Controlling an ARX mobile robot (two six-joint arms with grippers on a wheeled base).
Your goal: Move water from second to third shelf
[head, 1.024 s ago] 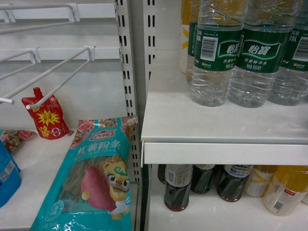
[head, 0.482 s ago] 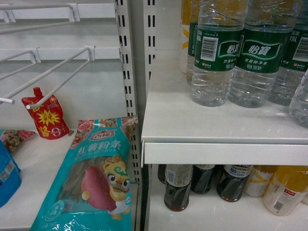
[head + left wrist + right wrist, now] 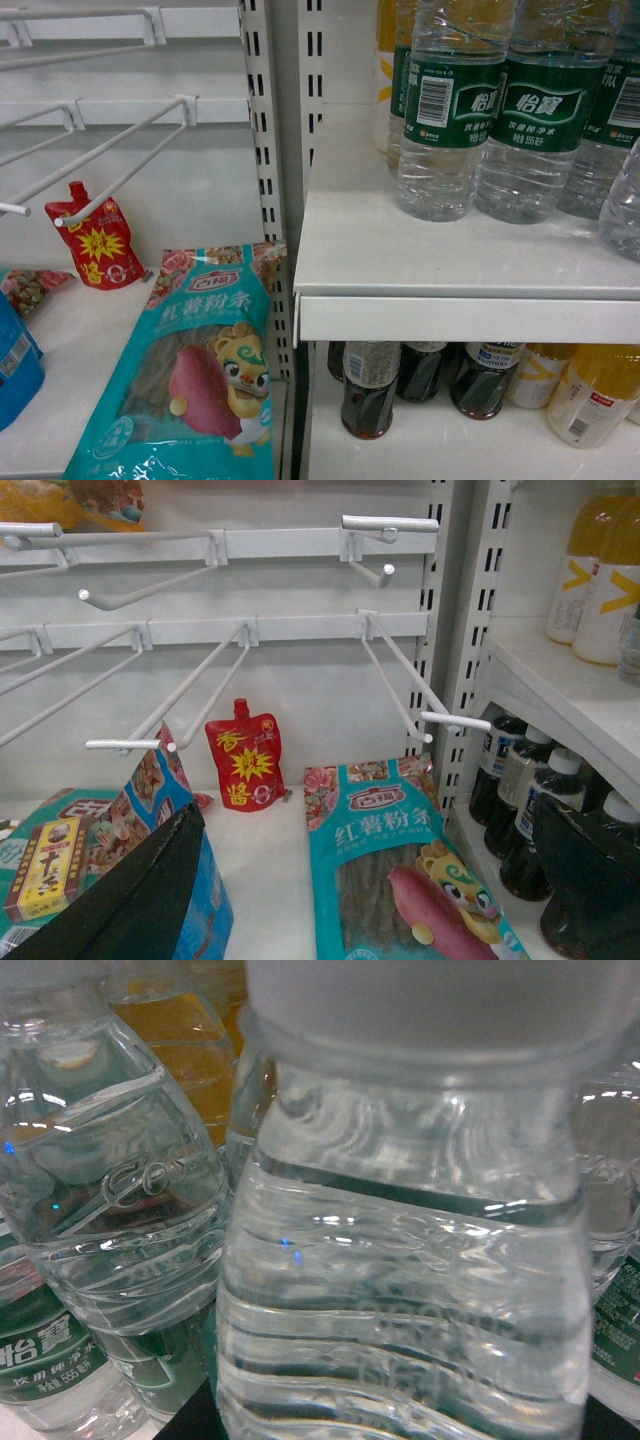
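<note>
A clear ribbed water bottle [image 3: 400, 1290] fills the right wrist view, its cap close to the lens. Dark parts of my right gripper [image 3: 400, 1430] show on both sides of its lower body, so the jaws are shut on it. In the head view only an edge of this water bottle [image 3: 625, 205] shows at the far right, above the white shelf [image 3: 460, 265]. The gripper itself is outside that view. My left gripper [image 3: 370, 880] hangs open over the lower left shelf with nothing between its black fingers [image 3: 130, 900].
Several green-labelled water bottles [image 3: 535, 110] stand at the back of the white shelf. Below it are dark drink bottles [image 3: 368, 390] and yellow drinks [image 3: 595, 395]. To the left lie a teal noodle packet [image 3: 195, 370], a red pouch [image 3: 95, 240] and white peg hooks [image 3: 110, 170].
The held water bottle has come into the head view from the right edge, above the white shelf. Between half a second ago and now it has hardly moved.
</note>
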